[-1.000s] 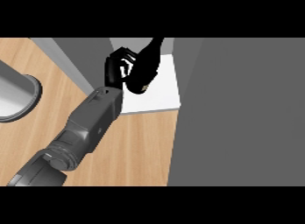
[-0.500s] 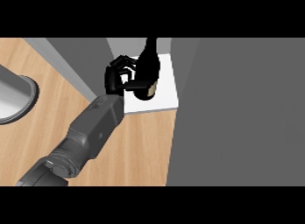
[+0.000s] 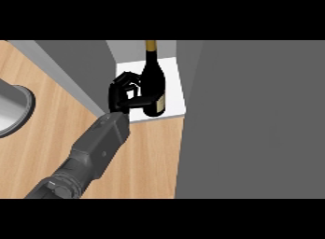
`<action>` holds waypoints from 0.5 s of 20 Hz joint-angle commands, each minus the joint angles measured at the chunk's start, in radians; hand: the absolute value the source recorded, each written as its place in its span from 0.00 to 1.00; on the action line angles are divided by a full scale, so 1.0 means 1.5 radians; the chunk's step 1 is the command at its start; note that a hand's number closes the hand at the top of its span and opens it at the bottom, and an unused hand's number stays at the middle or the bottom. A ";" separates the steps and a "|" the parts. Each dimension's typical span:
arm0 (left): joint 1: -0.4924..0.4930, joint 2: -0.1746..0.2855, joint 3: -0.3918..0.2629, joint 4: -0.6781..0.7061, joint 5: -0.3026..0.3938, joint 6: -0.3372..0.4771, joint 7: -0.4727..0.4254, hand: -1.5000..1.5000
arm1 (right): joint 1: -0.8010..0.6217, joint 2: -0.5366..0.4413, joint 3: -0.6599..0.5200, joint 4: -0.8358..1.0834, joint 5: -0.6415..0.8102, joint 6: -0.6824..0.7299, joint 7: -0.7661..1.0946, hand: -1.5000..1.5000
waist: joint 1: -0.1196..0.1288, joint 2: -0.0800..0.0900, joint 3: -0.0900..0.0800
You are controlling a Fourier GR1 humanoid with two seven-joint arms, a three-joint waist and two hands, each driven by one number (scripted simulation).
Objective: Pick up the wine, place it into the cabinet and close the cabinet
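While my left hand (image 3: pixel 126 95) reaches in from the lower left of the head view on its grey forearm (image 3: pixel 91 154), I record its fingers (image 3: pixel 129 79) as curled about the lower body of the wine bottle (image 3: pixel 152 74), closed on it from the bottle's left side. I note that the bottle is dark, with a gold neck pointing toward the top of the view and a pale gold label near its base. It sits within the open cabinet, over the white shelf (image 3: pixel 173 74); I cannot tell whether its base touches that shelf. A grey cabinet wall (image 3: pixel 79 65) stands just to the left of my hand, and a broad grey panel (image 3: pixel 262 121) fills the right side of the view, close beside the bottle. The wooden counter (image 3: pixel 151 158) lies under my forearm. A grey round object (image 3: pixel 7 109) stands on the counter at the left edge, well apart from the bottle.
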 commanded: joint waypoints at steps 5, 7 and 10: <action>0.038 0.000 -0.014 -0.013 0.028 -0.026 0.002 1.00 | 0.010 0.008 0.007 -0.020 -0.018 0.001 0.005 0.00 | -0.019 -0.001 0.000; 0.044 0.000 -0.029 -0.008 0.024 -0.017 0.005 1.00 | 0.009 0.026 0.018 -0.011 -0.017 -0.001 -0.016 0.00 | -0.021 0.002 -0.001; 0.078 0.000 -0.037 -0.016 0.038 -0.017 -0.013 1.00 | -0.003 0.016 0.013 -0.007 -0.024 0.003 -0.001 0.00 | -0.031 0.002 -0.001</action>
